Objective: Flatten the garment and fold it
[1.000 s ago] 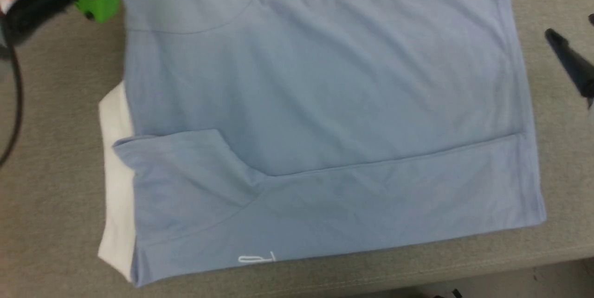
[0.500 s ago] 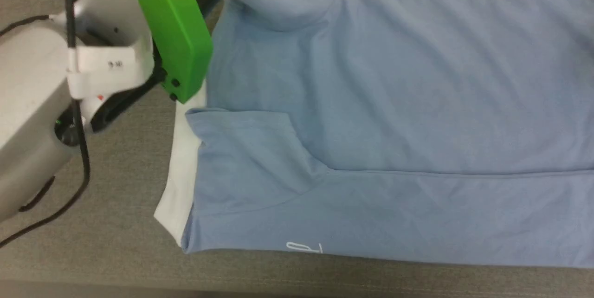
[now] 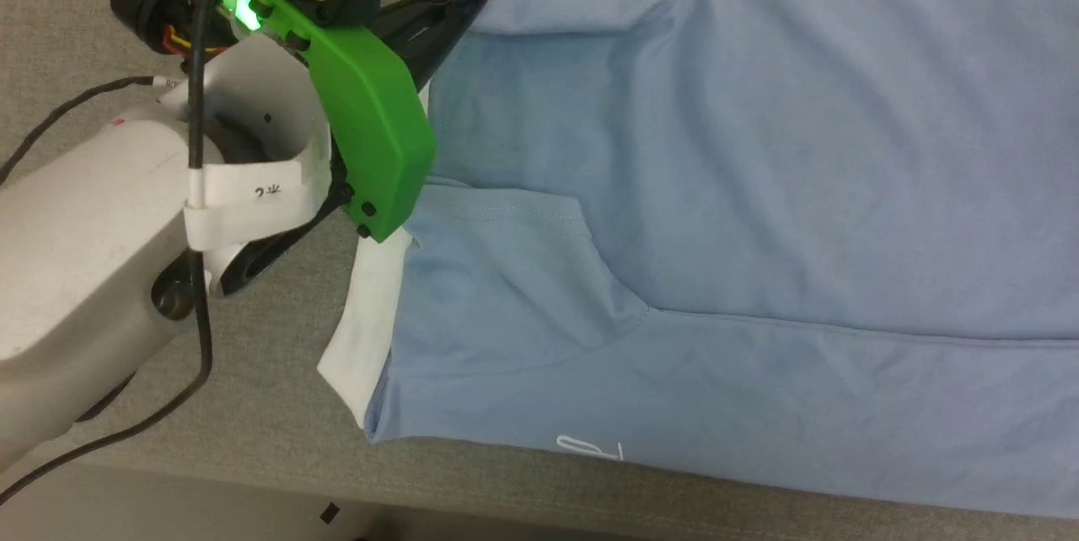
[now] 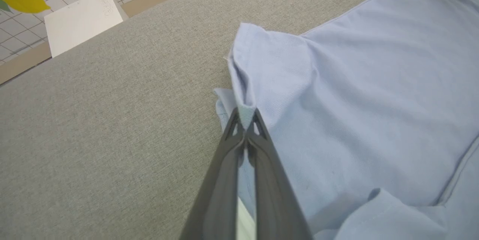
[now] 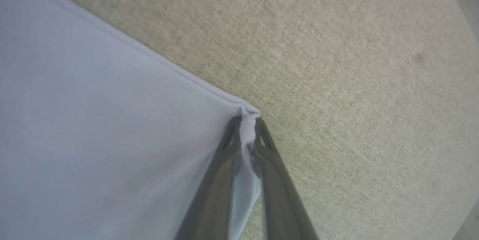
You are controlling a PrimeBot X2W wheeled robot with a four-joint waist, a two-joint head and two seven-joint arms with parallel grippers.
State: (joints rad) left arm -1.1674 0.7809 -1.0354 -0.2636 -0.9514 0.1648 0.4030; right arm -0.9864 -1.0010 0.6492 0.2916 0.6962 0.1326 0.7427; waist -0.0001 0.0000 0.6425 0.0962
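- Left tool [image 4: 245,118] pinched tight on the far sleeve [image 4: 269,68] edge; right tool [image 5: 247,128] clamped on the hem corner [image 5: 249,112].
- Step, likely: second lengthwise fold. Next: lift both ends together, keep the edge taut, carry it nearward.
- Light blue garment [image 3: 716,145] flat on grey worktop [image 4: 112,120]; near side folded over, white collar [image 3: 362,330] peeking out.

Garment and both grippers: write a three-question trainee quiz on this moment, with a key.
1. True or false: the left gripper has its jaws shut on a fold of the garment.
2. Pick one: the right gripper pinches the garment at A, its logo; B, a corner; C, a button.
3. Fill in: the collar sticking out at the folded edge is ___ in colour.
Key: 1 true; 2 B; 3 white.
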